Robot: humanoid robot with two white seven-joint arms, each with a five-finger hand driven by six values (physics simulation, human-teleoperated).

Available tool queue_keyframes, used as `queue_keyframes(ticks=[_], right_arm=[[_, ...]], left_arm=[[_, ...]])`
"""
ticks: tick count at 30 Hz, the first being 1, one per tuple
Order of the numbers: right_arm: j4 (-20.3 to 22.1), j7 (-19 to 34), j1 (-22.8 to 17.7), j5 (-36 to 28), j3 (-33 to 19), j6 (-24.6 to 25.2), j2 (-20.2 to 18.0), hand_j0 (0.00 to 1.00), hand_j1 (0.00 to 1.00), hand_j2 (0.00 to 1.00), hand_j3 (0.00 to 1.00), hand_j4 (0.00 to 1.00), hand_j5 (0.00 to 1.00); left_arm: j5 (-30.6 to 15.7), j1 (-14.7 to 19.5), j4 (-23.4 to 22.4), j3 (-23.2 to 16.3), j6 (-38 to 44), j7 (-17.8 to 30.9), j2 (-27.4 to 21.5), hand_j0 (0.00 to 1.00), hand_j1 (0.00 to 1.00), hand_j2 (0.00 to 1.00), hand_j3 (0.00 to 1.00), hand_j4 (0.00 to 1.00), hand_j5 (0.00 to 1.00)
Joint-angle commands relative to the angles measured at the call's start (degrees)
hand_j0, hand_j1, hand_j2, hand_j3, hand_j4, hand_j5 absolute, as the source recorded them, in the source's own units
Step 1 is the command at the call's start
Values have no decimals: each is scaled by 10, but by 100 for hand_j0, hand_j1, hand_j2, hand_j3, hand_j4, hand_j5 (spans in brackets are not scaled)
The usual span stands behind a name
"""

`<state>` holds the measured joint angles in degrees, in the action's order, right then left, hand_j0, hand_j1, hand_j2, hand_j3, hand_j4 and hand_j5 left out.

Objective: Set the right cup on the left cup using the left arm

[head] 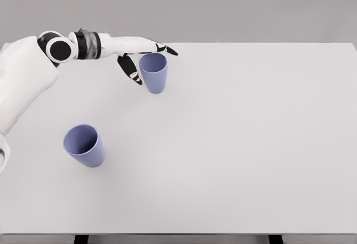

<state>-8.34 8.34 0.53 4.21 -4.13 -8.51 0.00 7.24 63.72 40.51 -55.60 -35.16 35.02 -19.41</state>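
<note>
The left arm comes in from the upper left and reaches across the white table [251, 144]. The left hand [136, 54] sits at the far cup [153, 72], fingers spread: the thumb hangs down on the cup's left side, the other fingers stretch past its far rim. Whether any finger touches the cup cannot be told; it is not clamped. The far cup stands upright. The near cup [84, 145] stands well apart, toward the table's front left, mouth up.
</note>
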Motion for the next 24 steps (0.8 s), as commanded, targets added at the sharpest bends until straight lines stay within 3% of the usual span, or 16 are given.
queue_keyframes(ticks=[1, 6, 8, 11, 15, 19, 24], right_arm=[[0, 0, 0, 0, 0, 0, 0, 100, 100, 100, 100, 100, 100], [0, 0, -1, 0, 0, 0, 0, 100, 100, 100, 100, 100, 100], [0, 1, -1, 0, 0, 0, 0, 100, 100, 100, 100, 100, 100], [0, 0, -1, 0, 0, 0, 0, 100, 100, 100, 100, 100, 100], [0, 0, -1, 0, 0, 0, 0, 100, 100, 100, 100, 100, 100], [0, 0, -1, 0, 0, 0, 0, 100, 100, 100, 100, 100, 100], [0, 0, -1, 0, 0, 0, 0, 100, 100, 100, 100, 100, 100]], left_arm=[[8, 0, -2, 4, 2, 0, 4, 100, 100, 100, 100, 100, 100], [13, 0, -3, 5, 2, 0, 7, 88, 88, 88, 88, 88, 88], [13, -1, -4, 5, 2, 0, 6, 78, 78, 78, 78, 78, 78], [12, -1, -4, 5, 2, 0, 3, 78, 78, 78, 78, 78, 78], [9, -1, -3, 6, 2, 0, -1, 68, 68, 68, 68, 68, 68], [9, -2, -3, 8, 2, 0, -2, 53, 53, 53, 53, 53, 53], [9, -5, 5, 16, 2, 0, -5, 52, 52, 52, 52, 52, 52]])
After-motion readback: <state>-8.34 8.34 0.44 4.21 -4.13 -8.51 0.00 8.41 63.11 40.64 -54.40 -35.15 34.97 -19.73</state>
